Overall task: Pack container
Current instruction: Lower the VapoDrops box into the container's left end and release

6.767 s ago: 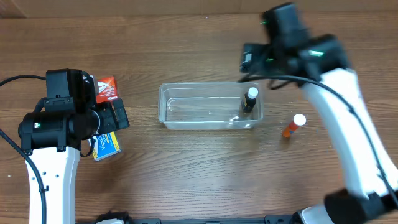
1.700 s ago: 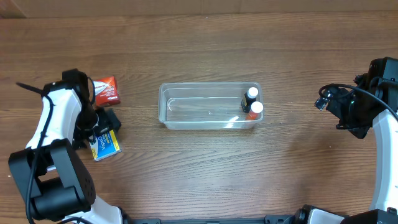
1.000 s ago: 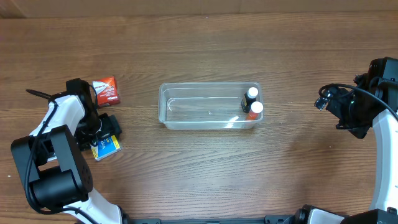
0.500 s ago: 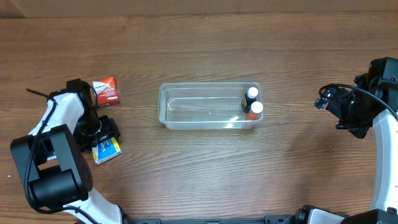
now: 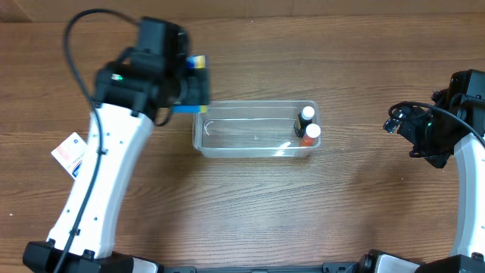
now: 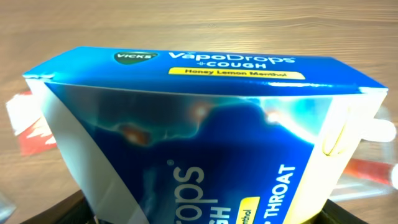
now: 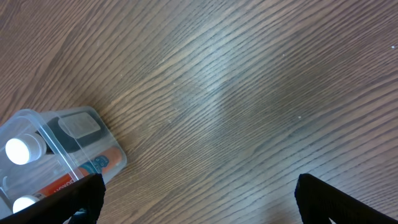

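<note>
The clear container point(image 5: 255, 140) lies mid-table. At its right end stand a black bottle point(image 5: 305, 116) and an orange bottle point(image 5: 311, 133), both white-capped. My left gripper point(image 5: 192, 87) is shut on a blue VapoDrops box point(image 5: 198, 64) and holds it in the air over the container's left end. The box fills the left wrist view point(image 6: 205, 124). My right gripper point(image 5: 403, 127) is open and empty over bare table, well right of the container. The right wrist view shows its fingers point(image 7: 199, 205) wide apart, with the container's corner point(image 7: 71, 127) at lower left.
A small white box point(image 5: 70, 154) lies on the table at the far left, below the left arm. The table is brown wood.
My left arm has lifted the blue box from the left of the table and carried it to the container's left end. The red box now lies hidden under my left arm. The right arm has moved right and down.
</note>
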